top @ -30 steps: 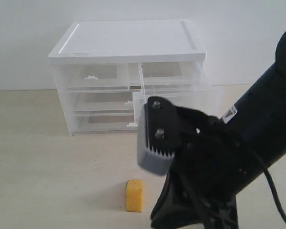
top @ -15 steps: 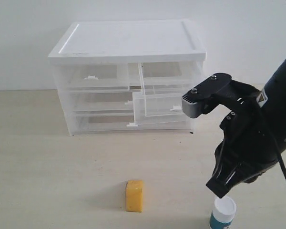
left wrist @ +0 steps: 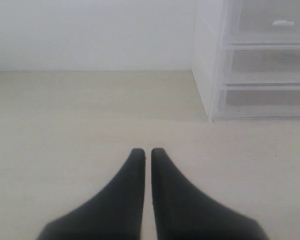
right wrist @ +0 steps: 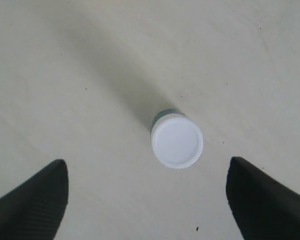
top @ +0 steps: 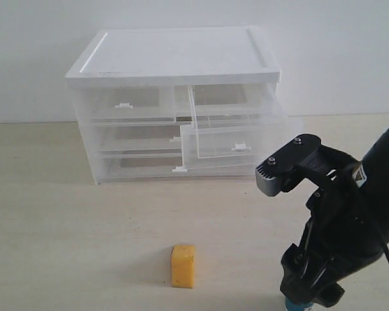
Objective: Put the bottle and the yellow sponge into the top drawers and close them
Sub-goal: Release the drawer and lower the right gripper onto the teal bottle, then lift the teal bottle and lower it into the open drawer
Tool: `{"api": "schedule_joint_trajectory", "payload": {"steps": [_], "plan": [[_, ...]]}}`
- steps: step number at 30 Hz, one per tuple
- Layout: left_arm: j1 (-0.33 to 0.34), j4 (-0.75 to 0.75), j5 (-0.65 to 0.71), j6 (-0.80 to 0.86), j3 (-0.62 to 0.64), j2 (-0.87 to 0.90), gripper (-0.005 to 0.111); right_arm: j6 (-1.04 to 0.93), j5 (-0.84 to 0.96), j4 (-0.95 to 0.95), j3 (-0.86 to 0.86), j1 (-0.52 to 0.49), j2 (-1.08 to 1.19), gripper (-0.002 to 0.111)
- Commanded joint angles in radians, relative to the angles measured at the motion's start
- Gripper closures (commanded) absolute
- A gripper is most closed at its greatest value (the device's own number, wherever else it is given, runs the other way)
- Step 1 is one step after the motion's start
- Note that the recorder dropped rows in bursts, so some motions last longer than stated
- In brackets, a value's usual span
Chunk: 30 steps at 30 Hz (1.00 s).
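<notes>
Right hand (right wrist: 147,172) lowered over bottle (right wrist: 176,140), sponge (top: 183,265) aside

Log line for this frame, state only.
phase: pre-grasp bottle | right gripper: open, over bottle, no contact | left gripper: shut, empty | yellow sponge: on table | top right drawer: open | top left drawer: closed

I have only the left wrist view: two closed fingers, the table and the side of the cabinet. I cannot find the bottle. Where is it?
Observer: The bottle stands upright on the table, below the open jaws of the right gripper, not gripped yet.
Operator: Is a drawer ready for it?
Observer: Yes, the right top drawer is pulled out.
Operator: And the sponge?
Observer: The yellow sponge lies on the table in front of the cabinet, apart from the right gripper.
</notes>
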Motion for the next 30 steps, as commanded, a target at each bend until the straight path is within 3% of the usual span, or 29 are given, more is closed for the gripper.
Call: {"api": "schedule_joint_trajectory", "payload": {"steps": [1, 11, 19, 23, 27, 30], "plan": [[0.005, 0.0, 0.0, 0.002, 0.004, -0.003, 0.103, -0.013, -0.064, -0.007, 0.038, -0.002, -0.004, 0.031], [0.005, 0.0, 0.0, 0.002, 0.004, -0.003, 0.103, -0.002, -0.118, -0.009, 0.059, -0.002, 0.168, 0.032], [0.005, 0.0, 0.0, 0.002, 0.004, -0.003, 0.103, 0.0, -0.114, -0.009, 0.055, -0.002, 0.201, 0.047], [0.005, 0.0, 0.0, 0.002, 0.004, -0.003, 0.103, 0.0, -0.112, -0.011, 0.055, -0.002, 0.201, 0.066], [0.005, 0.0, 0.0, 0.002, 0.004, -0.003, 0.103, -0.011, -0.099, -0.015, 0.054, -0.002, 0.201, 0.106], [0.005, 0.0, 0.0, 0.002, 0.004, -0.003, 0.103, -0.011, -0.095, -0.017, 0.054, -0.002, 0.201, 0.108]]}}
